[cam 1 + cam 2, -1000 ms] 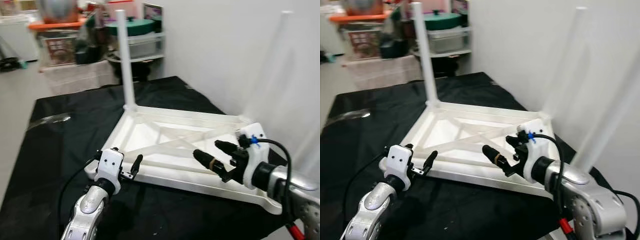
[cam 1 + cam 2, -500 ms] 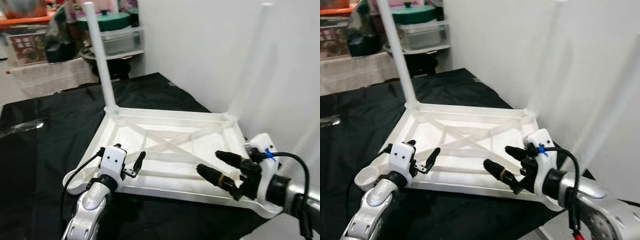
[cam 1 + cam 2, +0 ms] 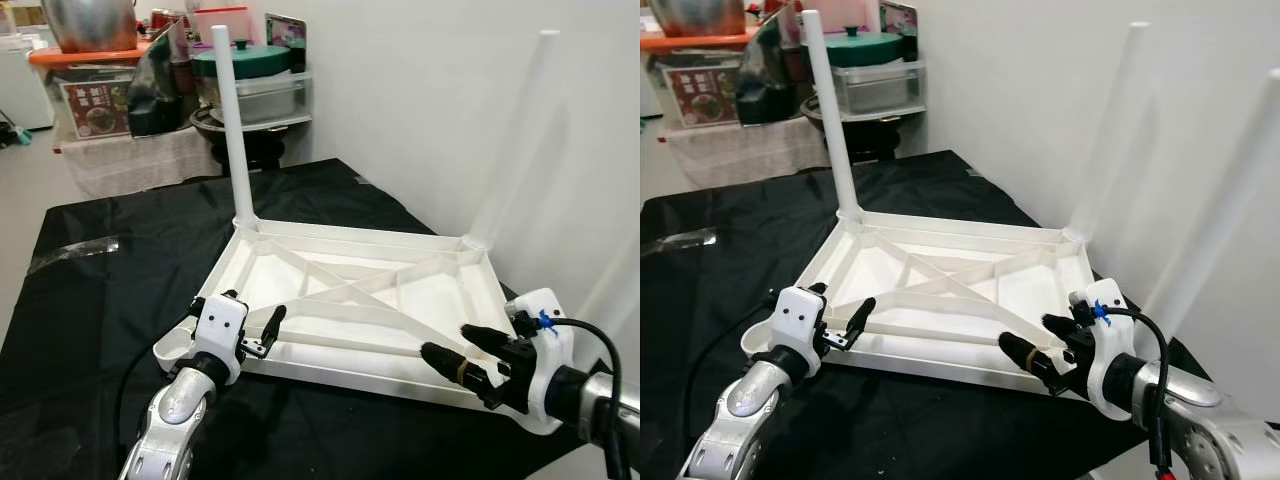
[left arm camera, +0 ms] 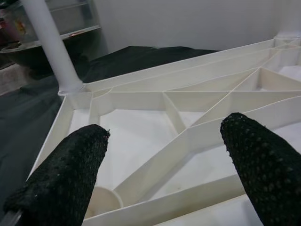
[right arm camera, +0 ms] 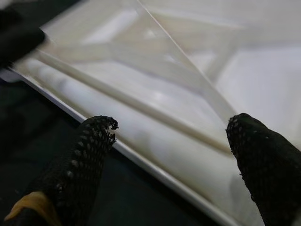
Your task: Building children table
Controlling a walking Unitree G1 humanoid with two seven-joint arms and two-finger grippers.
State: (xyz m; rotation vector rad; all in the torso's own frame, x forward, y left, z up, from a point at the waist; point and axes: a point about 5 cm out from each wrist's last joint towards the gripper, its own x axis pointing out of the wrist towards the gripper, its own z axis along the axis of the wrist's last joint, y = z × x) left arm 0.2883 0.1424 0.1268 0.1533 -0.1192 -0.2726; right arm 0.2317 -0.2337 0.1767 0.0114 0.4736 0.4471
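On the black cloth-covered table [image 3: 90, 300], the upside-down white plastic ribbed children's tabletop [image 3: 350, 300] is lying w/ white legs sticking up. Left gripper [image 3: 272, 325] is hovering released at its near-left edge; right gripper [image 3: 462, 352] is hovering spread over near-right edge, gripping nothing.

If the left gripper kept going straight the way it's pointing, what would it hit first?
Most likely the wall behind the table: the left gripper, fingers open, points level over the ribs towards it. Depth is hard to judge, but it should skim above the upturned tabletop.

Upturned table [image 3: 350, 300] lies on the tabletop [image 3: 100, 290], left claw [image 3: 262, 333] and right claw [image 3: 462, 352] at its near edge
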